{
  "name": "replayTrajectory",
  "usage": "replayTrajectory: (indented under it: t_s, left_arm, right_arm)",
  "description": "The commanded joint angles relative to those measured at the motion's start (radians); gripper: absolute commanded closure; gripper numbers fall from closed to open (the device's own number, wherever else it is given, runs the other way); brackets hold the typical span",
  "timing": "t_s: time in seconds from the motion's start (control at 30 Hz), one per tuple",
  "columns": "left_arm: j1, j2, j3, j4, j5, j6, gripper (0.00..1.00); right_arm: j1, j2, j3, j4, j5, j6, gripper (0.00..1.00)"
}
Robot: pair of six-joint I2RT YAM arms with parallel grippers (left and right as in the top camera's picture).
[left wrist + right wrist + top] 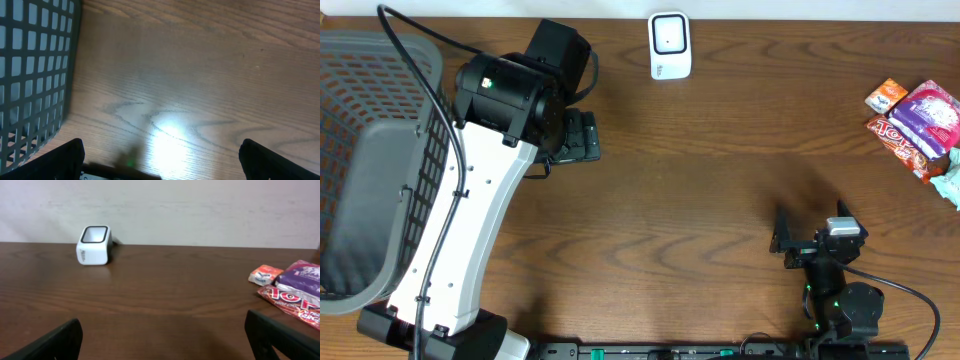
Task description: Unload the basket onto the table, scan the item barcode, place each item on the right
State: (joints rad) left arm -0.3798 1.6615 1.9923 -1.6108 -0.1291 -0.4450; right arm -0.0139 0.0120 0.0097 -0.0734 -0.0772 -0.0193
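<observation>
The items are a small pile of snack packets at the table's far right: an orange packet (886,96) (265,274), a purple bag (930,112) (301,279) and a red wrapper (903,140) (292,302). A white barcode scanner (670,45) (93,245) stands at the back centre, its dark window facing the front. My right gripper (810,235) (165,337) hovers near the front right, open and empty, well short of the packets. My left gripper (585,137) (161,160) is open over bare wood beside the basket, holding nothing.
A grey mesh basket (370,150) (30,75) fills the left end of the table, close to my left arm. A pale teal packet (952,182) lies at the right edge. A bright light patch glares on the wood below the left gripper.
</observation>
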Motion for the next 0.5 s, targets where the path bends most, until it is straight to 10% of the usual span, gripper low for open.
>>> replayTrajectory:
  t_s: [0.0, 0.47]
  left_arm:
    - [0.003, 0.0, 0.008, -0.049, -0.002, -0.004, 0.02]
    - [0.003, 0.0, 0.008, -0.049, -0.002, -0.004, 0.02]
  right_arm:
    - [0.009, -0.006, -0.003, -0.006, 0.023, 0.037, 0.01]
    - [0.009, -0.006, -0.003, -0.007, 0.027, 0.06, 0.01]
